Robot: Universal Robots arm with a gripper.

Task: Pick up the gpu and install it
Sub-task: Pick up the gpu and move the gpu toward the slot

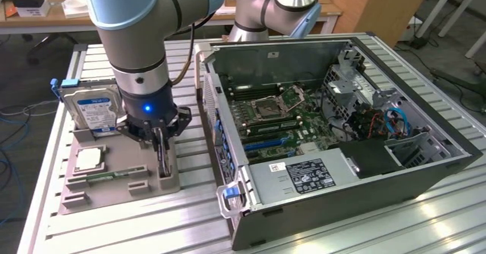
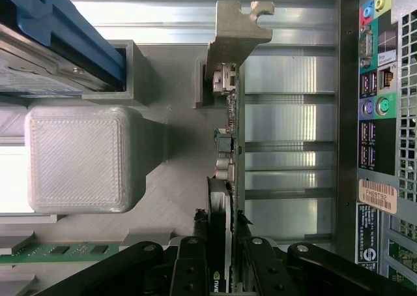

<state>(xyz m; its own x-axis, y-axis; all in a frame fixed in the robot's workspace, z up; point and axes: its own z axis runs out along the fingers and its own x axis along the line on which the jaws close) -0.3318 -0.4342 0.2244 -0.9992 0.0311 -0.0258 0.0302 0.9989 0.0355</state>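
Over the tray, gripper [image 1: 157, 142]: lowered straight onto the top edge of the gpu; it has the card pinched.
Gpu [image 1: 164, 166]: on edge in the tray slot nearest the case, not lifted, not installed. Its bracket [image 2: 234, 25] sits at the end away from the gripper.
Tray [image 1: 114, 194]: grey, flat on the slatted table, just beside the case.
Hard drive [image 1: 93, 113]: upright at the tray's back corner, towards the exterior view's left, apart from the gripper.
CPU [image 1: 89, 158]: flat in its pocket, in front of the drive.
RAM stick [image 1: 100, 177]: lying in a groove below the CPU.
Case [image 1: 342, 208]: side off, board [image 1: 277, 120] exposed, to the exterior view's right.
Risk 1: the hold looks to be near 1 end of the card, so I'd expect the bracket end to sag or swing on a lift.
Risk 2: the bracket lies against a post of the slot; a skewed pull could snag it and drag the tray.
Risk 3: the case wall is close, and a swinging card could knock it.
Count: 1 gripper, 1 gpu, 1 hard drive, 1 CPU, 1 RAM stick on the tray, 1 tray, 1 case.
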